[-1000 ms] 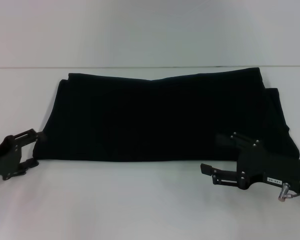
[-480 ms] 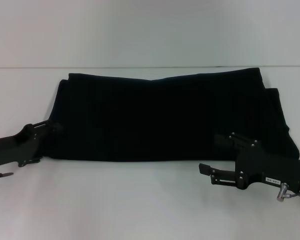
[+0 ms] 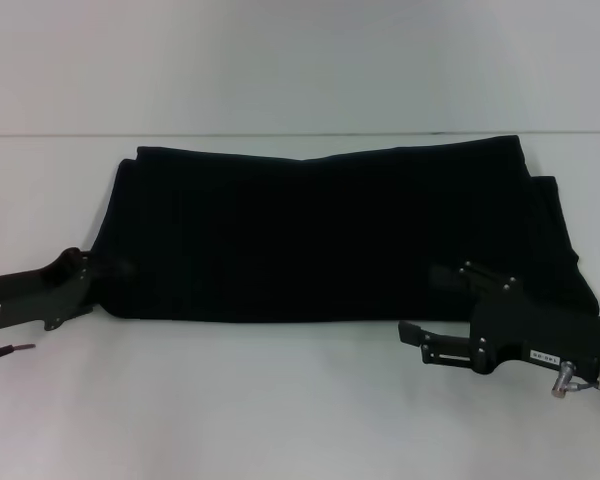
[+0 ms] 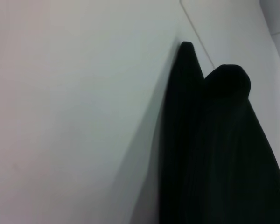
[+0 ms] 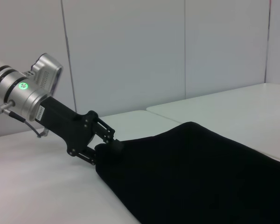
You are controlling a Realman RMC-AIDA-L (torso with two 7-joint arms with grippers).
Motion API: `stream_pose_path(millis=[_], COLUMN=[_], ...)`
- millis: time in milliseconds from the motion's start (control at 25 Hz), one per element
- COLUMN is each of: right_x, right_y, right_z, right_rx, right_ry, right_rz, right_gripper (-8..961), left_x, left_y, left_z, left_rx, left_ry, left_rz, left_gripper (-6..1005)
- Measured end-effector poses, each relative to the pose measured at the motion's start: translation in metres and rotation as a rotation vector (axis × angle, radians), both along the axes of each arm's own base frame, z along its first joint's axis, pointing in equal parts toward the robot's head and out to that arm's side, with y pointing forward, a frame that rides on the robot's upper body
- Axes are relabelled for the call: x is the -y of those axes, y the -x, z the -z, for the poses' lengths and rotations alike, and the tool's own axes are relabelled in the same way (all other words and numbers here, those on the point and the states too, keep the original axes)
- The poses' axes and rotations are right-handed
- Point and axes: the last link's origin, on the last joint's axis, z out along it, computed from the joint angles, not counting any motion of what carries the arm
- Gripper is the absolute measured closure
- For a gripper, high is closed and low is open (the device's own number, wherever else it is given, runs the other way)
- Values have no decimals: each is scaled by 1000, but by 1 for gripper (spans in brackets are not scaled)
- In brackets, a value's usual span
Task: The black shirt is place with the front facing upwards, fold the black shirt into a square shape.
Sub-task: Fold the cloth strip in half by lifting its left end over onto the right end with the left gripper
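Note:
The black shirt lies folded into a wide band across the white table, with no print showing. My left gripper is at the shirt's near left corner. In the right wrist view the left gripper is open, with one finger on top of the cloth and the other low beside it. My right gripper stands open at the shirt's near right edge, one finger over the cloth and one above the table in front of it. The left wrist view shows the shirt's raised edge close up.
A seam line crosses the table just behind the shirt. Pale wall panels stand beyond the table. Bare table surface stretches in front of the shirt and to both sides.
My left gripper has slid in from the left until its fingers reach the shirt's near left corner. The right gripper has crept slightly toward the shirt edge. The shirt lies as before except for its near left corner, which has been pushed in to the right.

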Motion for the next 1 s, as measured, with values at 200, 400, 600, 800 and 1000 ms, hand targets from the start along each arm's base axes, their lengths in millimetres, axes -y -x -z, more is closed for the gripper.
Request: stream_pose_path(millis=[200, 400, 600, 800, 1000], right_x=[-1, -1, -2, -2, -3], right_y=[-1, 0, 0, 0, 0], right_z=[2, 3, 2, 2, -1], right_rx=[8, 8, 0, -3, -18], right_ry=[3, 6, -2, -3, -18], right_rz=[11, 10, 19, 22, 30], right_gripper=[8, 8, 8, 8, 8], left_x=[-3, -4, -6, -3, 2], left_y=[-3, -7, -10, -8, -2], left_z=[-1, 2, 2, 2, -1], left_rx=[-9, -9, 1, 9, 17], left_ry=[-21, -36, -60, -78, -108], left_rz=[30, 59, 85, 87, 69], left_gripper=[607, 843, 902, 961, 973])
